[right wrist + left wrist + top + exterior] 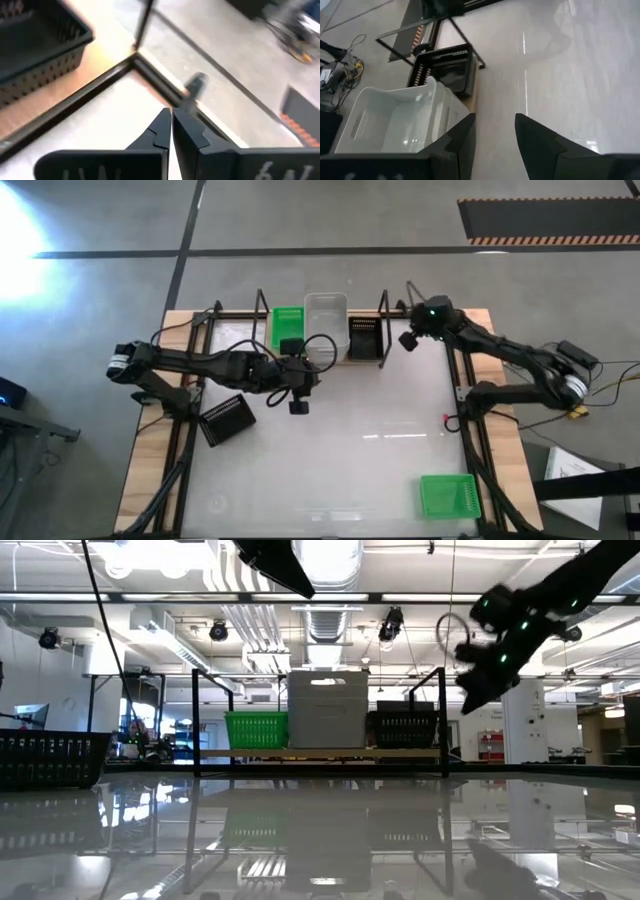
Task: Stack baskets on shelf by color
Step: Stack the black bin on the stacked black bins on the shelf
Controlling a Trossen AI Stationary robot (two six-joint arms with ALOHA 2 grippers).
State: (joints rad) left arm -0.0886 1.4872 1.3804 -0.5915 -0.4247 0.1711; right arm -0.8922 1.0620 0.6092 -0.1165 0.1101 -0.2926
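Observation:
The shelf (320, 753) stands at the table's far edge. On it, side by side, rest a green basket (288, 327), a tall white basket (325, 315) and a black basket (362, 337). My left gripper (495, 117) hovers open just near of the white basket (395, 120), with only table showing between its fingers. My right gripper (410, 338) is shut and raised by the shelf's right end, beside the black basket (35, 45); it holds nothing. My left gripper's one finger (462, 142) stands beside the white basket's near corner (440, 95). Whether it touches the rim I cannot tell. Nothing lies between the two fingers.
A loose black basket (227, 420) sits at the table's left edge, and a loose green basket (449, 495) near the front right corner. The shelf's black wire uprights (383, 330) rise at both ends. The middle of the white tabletop (340, 450) holds nothing.

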